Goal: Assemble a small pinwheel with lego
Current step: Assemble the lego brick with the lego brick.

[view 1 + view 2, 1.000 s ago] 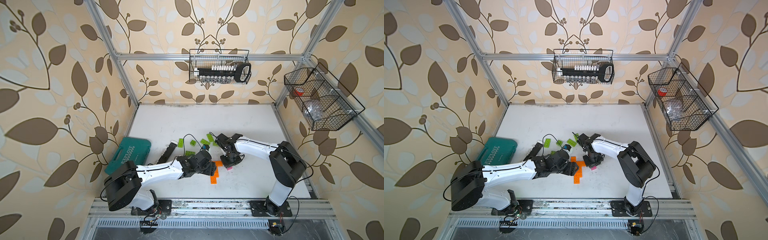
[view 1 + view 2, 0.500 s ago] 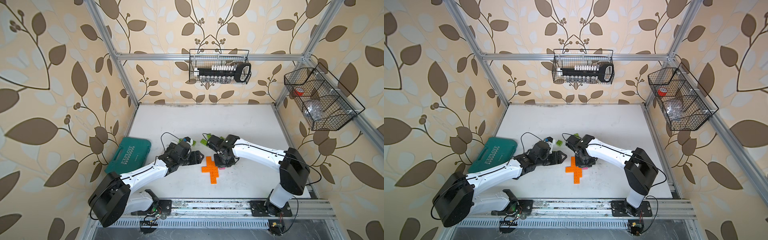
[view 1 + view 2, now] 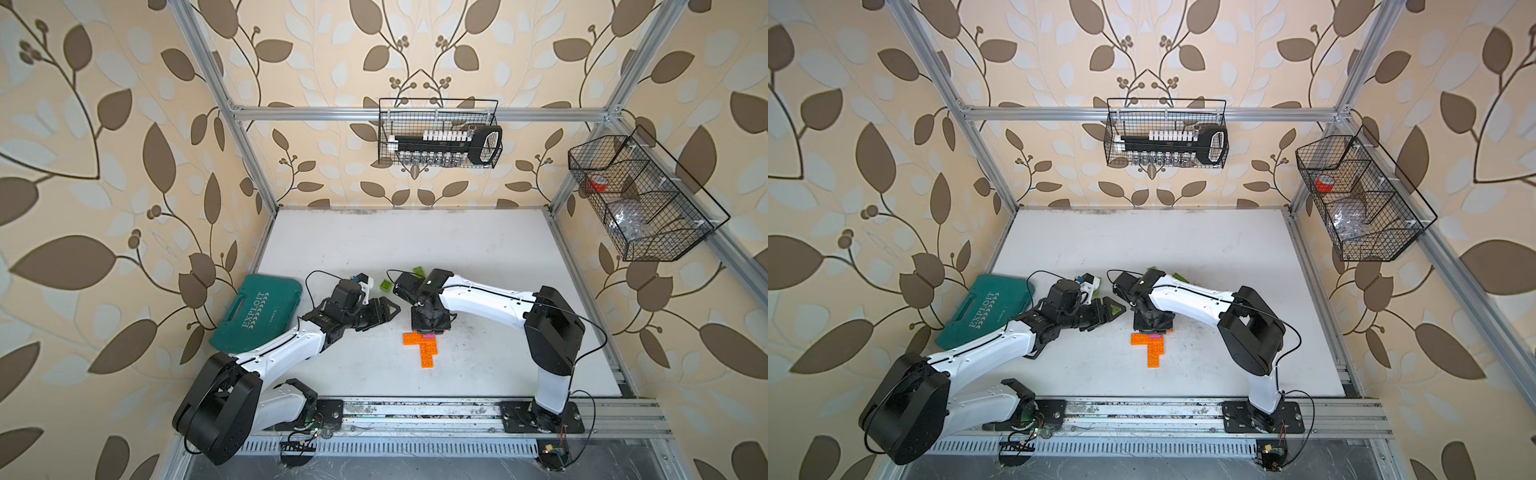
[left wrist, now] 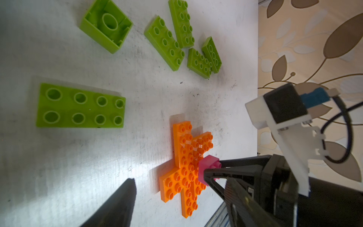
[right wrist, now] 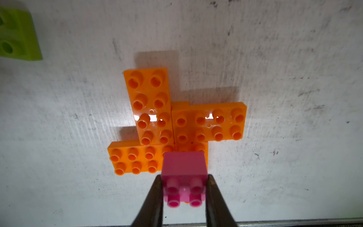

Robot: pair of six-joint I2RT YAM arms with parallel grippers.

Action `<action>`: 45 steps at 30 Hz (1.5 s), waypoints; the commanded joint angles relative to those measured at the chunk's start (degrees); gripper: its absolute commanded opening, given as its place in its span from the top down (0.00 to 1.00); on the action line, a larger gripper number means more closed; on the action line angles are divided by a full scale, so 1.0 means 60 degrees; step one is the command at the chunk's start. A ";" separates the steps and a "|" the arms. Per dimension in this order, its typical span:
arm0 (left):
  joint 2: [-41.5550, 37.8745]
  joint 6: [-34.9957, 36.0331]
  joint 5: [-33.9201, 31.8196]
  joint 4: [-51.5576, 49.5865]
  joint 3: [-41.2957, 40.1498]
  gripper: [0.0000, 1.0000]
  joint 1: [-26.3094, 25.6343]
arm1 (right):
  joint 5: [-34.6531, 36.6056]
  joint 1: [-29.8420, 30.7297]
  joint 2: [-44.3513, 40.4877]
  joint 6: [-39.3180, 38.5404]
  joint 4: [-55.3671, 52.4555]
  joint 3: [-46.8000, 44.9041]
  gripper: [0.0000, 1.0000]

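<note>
Orange cross (image 5: 153, 102), four bricks joined, lies flat on the tabletop (image 3: 478, 249), low centre in both top views; base layer looks done. Pink brick (image 5: 184, 167) is over the cross middle, studs up, with the right gripper (image 5: 184, 179) clamped on its sides. Can't tell if it is pressed home. Left gripper (image 3: 384, 313) is released and empty, upper left of the cross in a top view. Green bricks (image 4: 80, 106) are all loose, six across the upper half of the left wrist frame, two upside down. Small green square (image 3: 385, 285) is loose above the grippers. Roughly halfway, I'd say: hub going on, green layer not started.
</note>
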 commanded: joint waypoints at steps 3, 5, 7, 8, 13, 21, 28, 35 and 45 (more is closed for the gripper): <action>-0.0330 0.0003 0.0337 0.0302 -0.0165 0.27 0.0095 | -0.0126 -0.0003 0.0407 0.0107 -0.0121 0.0425 0.94; -0.0334 -0.0011 0.0345 0.0317 -0.0182 0.27 0.0093 | -0.0097 -0.0026 0.0486 0.0105 -0.0121 0.0476 0.95; -0.0338 -0.0011 0.0336 0.0308 -0.0173 0.27 0.0097 | -0.0099 -0.0068 0.0492 0.0113 -0.0064 0.0444 0.95; -0.0345 -0.0011 0.0336 0.0302 -0.0159 0.27 0.0094 | -0.0109 -0.0094 0.0502 0.0118 -0.0015 0.0430 0.95; -0.0273 0.0019 0.0307 0.0298 -0.0142 0.27 0.0094 | -0.0118 -0.0225 0.0629 0.0086 0.0042 0.0481 0.96; -0.0305 0.0047 0.0266 0.0214 -0.0152 0.27 0.0101 | -0.0306 -0.0230 0.0850 0.0026 0.0136 0.0516 0.96; -0.0338 0.0048 0.0233 0.0185 -0.0164 0.27 0.0101 | -0.0414 -0.0202 0.0955 0.0016 0.0079 0.0436 0.96; -0.0301 0.0048 0.0219 0.0174 -0.0167 0.27 0.0095 | -0.0337 -0.0191 0.1116 0.0098 -0.0152 0.0144 0.98; -0.0401 0.0077 0.0146 0.0001 -0.0167 0.27 0.0092 | -0.0090 -0.0044 0.1818 0.0118 -0.0498 0.0151 1.00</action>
